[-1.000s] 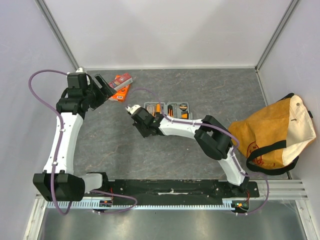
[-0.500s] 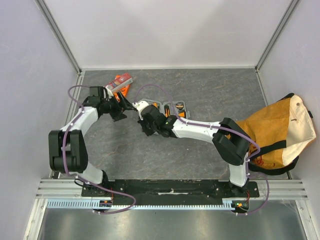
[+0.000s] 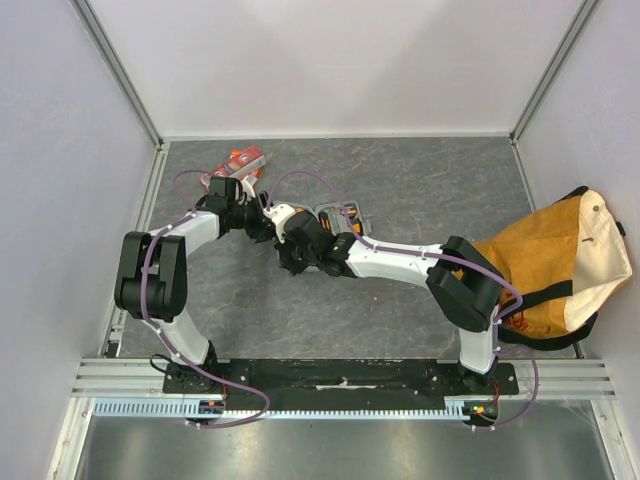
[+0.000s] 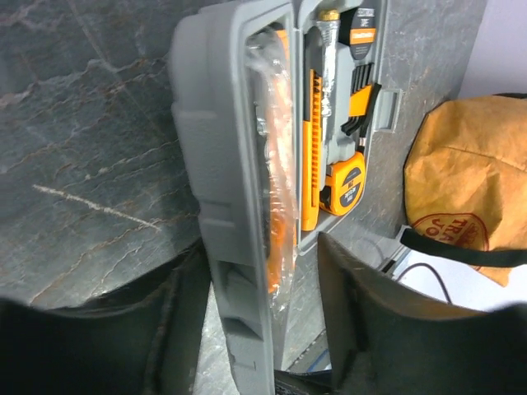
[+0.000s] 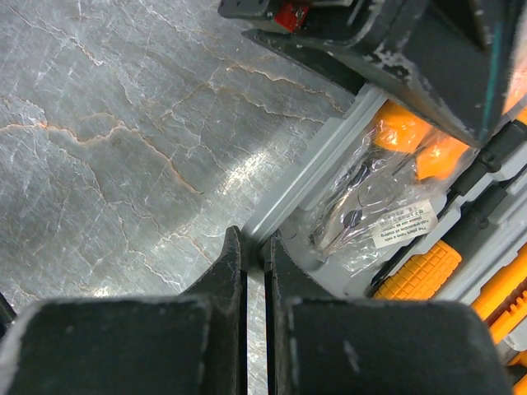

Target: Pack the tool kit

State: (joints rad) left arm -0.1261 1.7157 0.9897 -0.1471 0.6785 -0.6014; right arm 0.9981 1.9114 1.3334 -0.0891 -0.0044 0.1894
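The left gripper (image 4: 259,257) has come in a short way from beside the packets within the last second. It now straddles the raised lid of the case (image 4: 206,164), jaws wide and gripping nothing, while the right gripper (image 5: 254,239) is nearly closed, pinching the case's grey rim. The case lies mid-table between the packets (image 3: 240,162) and the bag (image 3: 545,265), tools (image 4: 311,148) in their slots — closing the lid looks like the step in hand.

Our right gripper (image 5: 254,243) has its fingers nearly together, pinching the grey case (image 5: 317,163) rim. Inside we see orange tools (image 5: 420,267) and a labelled clear bag (image 5: 362,202). Marbled table (image 5: 107,123) underneath.
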